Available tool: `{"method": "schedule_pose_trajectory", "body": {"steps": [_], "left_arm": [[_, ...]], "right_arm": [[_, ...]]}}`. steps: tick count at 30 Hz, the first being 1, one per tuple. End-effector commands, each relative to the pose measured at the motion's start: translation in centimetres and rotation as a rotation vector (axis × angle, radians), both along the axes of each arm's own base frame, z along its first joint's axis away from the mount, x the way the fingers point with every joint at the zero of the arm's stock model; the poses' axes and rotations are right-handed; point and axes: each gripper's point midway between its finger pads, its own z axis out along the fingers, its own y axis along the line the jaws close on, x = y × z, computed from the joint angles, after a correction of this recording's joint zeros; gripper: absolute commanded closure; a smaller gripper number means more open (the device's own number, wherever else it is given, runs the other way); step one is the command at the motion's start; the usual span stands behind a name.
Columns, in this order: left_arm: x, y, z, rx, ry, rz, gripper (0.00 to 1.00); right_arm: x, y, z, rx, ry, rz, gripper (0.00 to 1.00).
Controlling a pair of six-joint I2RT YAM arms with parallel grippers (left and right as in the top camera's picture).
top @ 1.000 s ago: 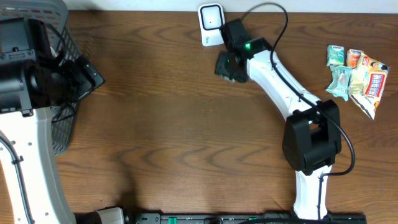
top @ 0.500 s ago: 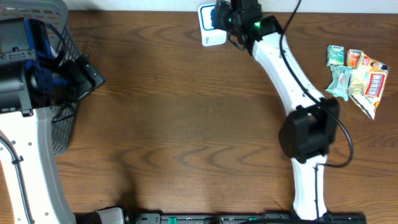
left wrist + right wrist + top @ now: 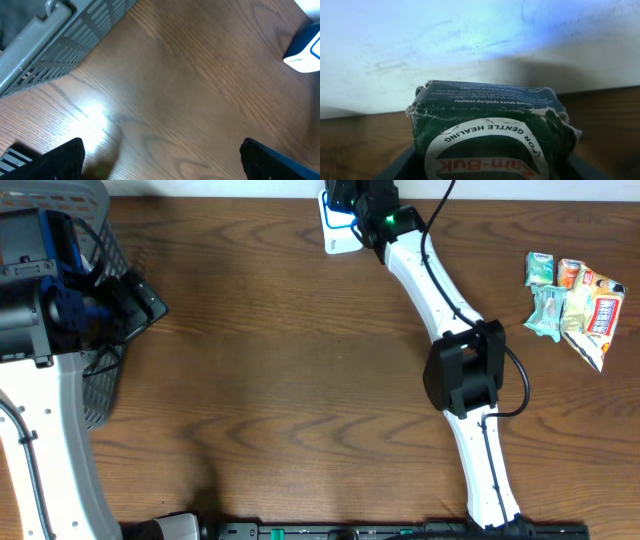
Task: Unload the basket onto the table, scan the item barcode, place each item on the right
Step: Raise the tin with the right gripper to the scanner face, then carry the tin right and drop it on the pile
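Right gripper (image 3: 352,200) clamps a dark green Zam-Buk packet (image 3: 490,135) at the white barcode scanner (image 3: 336,240); left gripper (image 3: 161,159) hangs, jaws wide apart, beside the grey basket (image 3: 60,45)

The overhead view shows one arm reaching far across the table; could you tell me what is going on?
The right pincer holds a dark green Zam-Buk packet up to the white scanner at the far edge of the table. The left pincer hangs open and empty beside the grey basket. More packets lie in a pile on the right.
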Motion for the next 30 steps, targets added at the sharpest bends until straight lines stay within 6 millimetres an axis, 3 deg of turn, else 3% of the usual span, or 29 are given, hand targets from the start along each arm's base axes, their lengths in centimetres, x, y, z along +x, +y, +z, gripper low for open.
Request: {"method": "schedule_pose_trajectory", "body": {"steps": [1,5,7,9,12,13,17,19,22,24,27,30], "left_arm": [[-0.1,0.2,0.2,0.010,-0.003,-0.001,0.02],[-0.1,0.2,0.2,0.010,-0.003,-0.001,0.02],[-0.1,0.2,0.2,0.010,-0.003,-0.001,0.02],[-0.1,0.2,0.2,0.010,-0.003,-0.001,0.02],[-0.1,0.2,0.2,0.010,-0.003,-0.001,0.02],[-0.1,0.2,0.2,0.010,-0.003,-0.001,0.02],[-0.1,0.2,0.2,0.010,-0.003,-0.001,0.02],[-0.1,0.2,0.2,0.010,-0.003,-0.001,0.02],[-0.1,0.2,0.2,0.010,-0.003,-0.001,0.02],[-0.1,0.2,0.2,0.010,-0.003,-0.001,0.02],[-0.1,0.2,0.2,0.010,-0.003,-0.001,0.02],[-0.1,0.2,0.2,0.010,-0.003,-0.001,0.02]], "right_arm": [[0.3,0.9,-1.4,-0.041,-0.012,-0.021,0.65],[0.4,0.6,-2.1,-0.049,-0.003,-0.030,0.69],[0.7,-0.7,-1.4,-0.057,-0.007,-0.059,0.69],[0.8,-3.4,-0.1,-0.066,0.006,-0.100,0.68],[0.3,-8.4,1.5,-0.089,0.059,-0.167,0.72],[-0.2,-11.2,2.2,-0.108,0.087,-0.202,0.73],[-2.6,-19.3,3.5,-0.194,0.193,-0.272,0.79],[-4.8,-24.5,3.5,-0.264,0.279,-0.329,0.81],[-7.6,-30.6,2.9,-0.349,0.391,-0.419,0.78],[-11.0,-36.8,1.7,-0.426,0.523,-0.524,0.78],[-14.4,-42.2,-0.1,-0.430,0.658,-0.611,0.76],[-15.8,-44.3,-1.1,-0.397,0.709,-0.637,0.64]]}}
